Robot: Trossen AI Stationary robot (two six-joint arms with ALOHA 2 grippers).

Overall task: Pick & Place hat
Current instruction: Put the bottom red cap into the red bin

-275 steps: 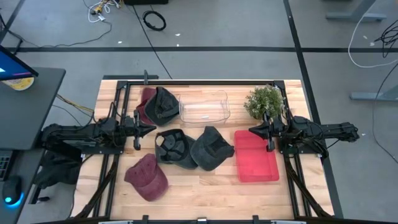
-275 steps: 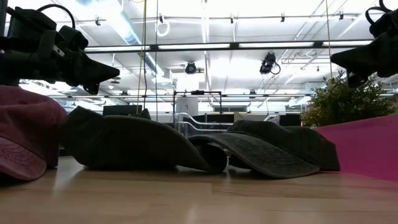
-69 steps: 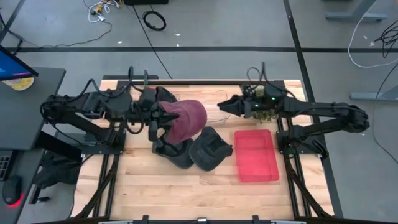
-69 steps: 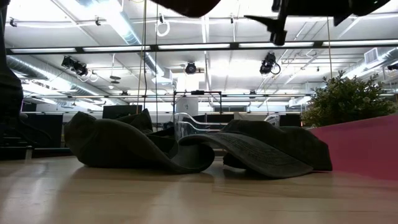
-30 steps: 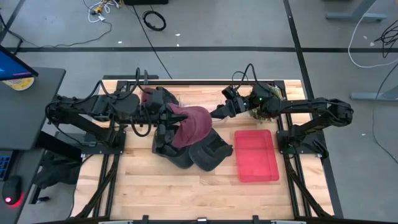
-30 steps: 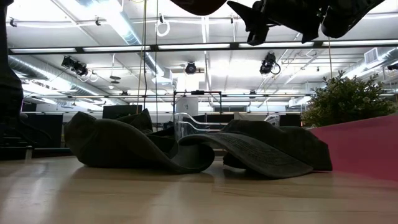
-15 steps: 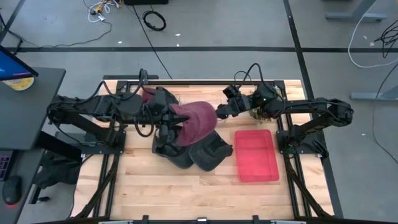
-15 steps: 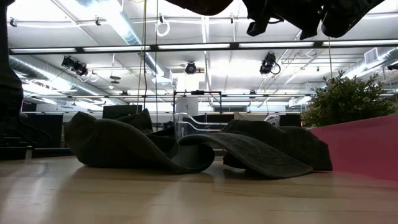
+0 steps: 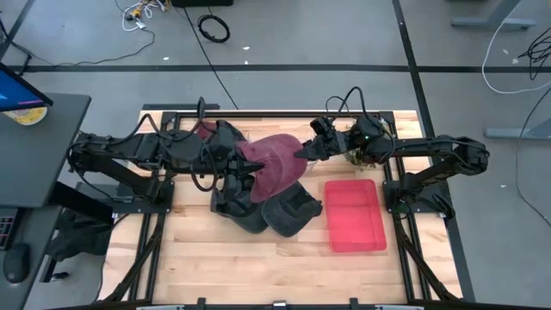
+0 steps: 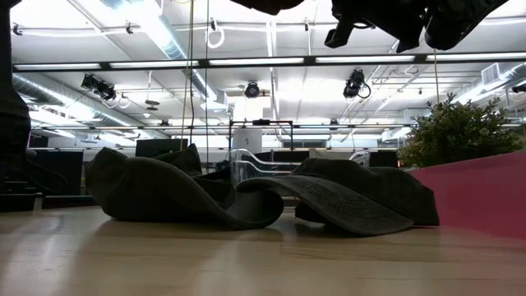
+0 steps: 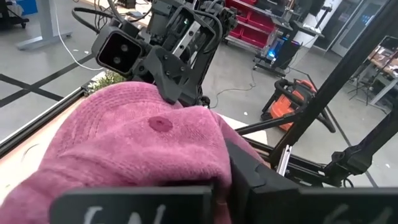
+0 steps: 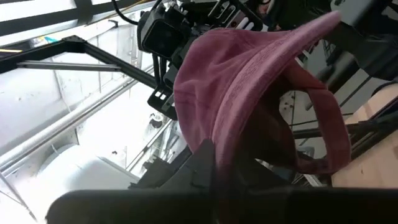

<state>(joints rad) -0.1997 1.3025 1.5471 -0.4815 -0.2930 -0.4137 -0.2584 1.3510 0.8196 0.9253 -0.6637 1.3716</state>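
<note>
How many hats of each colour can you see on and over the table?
Maroon hats: 2 (the lifted maroon hat, and the back maroon hat, which is mostly hidden)
Dark hats: 3 (the back dark hat, the middle dark hat and the right dark hat)
Total: 5 hats

**Pink cap fills the left wrist's sight**

A maroon-pink hat [image 11: 137,149] bulges right above the left tool [image 11: 186,199], its crown button up. The right tool [image 11: 177,93] meets the hat's far edge, camera facing here.
</note>
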